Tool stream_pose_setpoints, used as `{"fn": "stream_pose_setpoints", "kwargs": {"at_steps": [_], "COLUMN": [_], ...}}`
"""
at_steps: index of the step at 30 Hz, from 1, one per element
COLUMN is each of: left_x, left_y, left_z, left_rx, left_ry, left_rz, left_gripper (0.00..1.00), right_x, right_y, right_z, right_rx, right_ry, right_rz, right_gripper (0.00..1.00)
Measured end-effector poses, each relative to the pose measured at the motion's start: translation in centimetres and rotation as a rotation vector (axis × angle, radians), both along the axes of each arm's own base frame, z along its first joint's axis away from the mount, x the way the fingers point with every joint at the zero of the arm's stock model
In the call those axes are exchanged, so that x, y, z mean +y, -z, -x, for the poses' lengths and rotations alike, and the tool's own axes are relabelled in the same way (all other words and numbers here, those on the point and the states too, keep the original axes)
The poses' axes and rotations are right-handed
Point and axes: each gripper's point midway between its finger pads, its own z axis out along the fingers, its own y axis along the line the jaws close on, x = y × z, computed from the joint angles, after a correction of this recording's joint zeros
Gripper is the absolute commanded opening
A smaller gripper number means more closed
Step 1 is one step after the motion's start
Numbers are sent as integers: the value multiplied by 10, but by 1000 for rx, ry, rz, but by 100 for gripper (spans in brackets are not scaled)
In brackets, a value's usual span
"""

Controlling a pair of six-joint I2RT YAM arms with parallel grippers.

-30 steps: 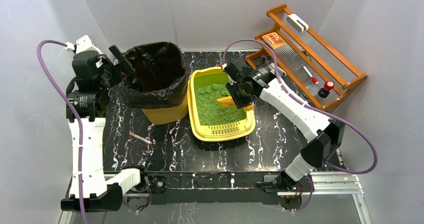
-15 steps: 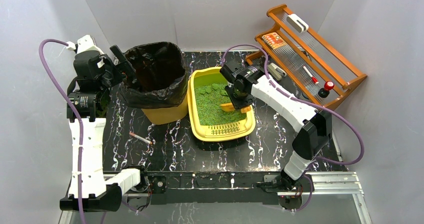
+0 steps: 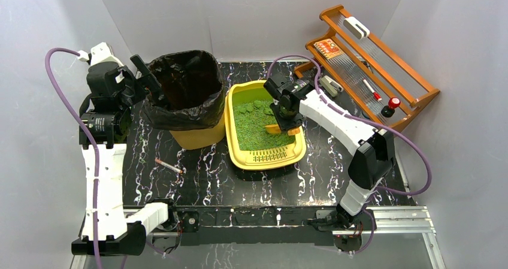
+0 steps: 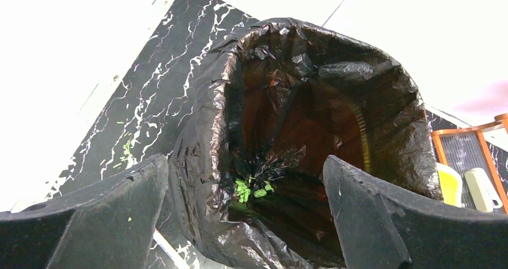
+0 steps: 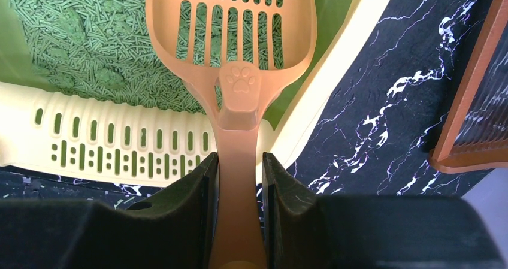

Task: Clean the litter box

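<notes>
Now drawn closer to the right wall of the litter box (image 3: pixel 266 157), the orange scoop (image 5: pixel 239 86) sits low over the green litter (image 5: pixel 90 35), its handle clamped in the right end effector (image 5: pixel 239 173). The box lies mid-tabletop beside the lined bin (image 3: pixel 194 138), where the left end effector (image 4: pixel 244 167) hovers with its fingers apart. A sifting pass appears underway.

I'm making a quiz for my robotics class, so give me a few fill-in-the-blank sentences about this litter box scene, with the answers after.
The right gripper is shut on the handle of the orange ____.
The litter box holds ____ litter.
The left gripper hangs open beside the bin, which is lined with a ____ bag.
Missing words: scoop; green; black.
</notes>
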Motion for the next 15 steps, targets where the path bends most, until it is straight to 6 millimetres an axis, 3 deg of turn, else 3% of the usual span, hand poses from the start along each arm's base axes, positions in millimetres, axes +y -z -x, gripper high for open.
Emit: {"fn": "stream_pose_setpoints", "kwargs": {"at_steps": [15], "left_x": [2], "left_y": [0], "left_z": [0], "left_rx": [0], "left_ry": [-8], "left_rz": [-5], "left_gripper": [98], "right_x": [7], "right_y": [18], "right_z": [-12], "right_rx": [-15], "right_ry": [10], "right_rz": [-7], "right_gripper": [0]}}
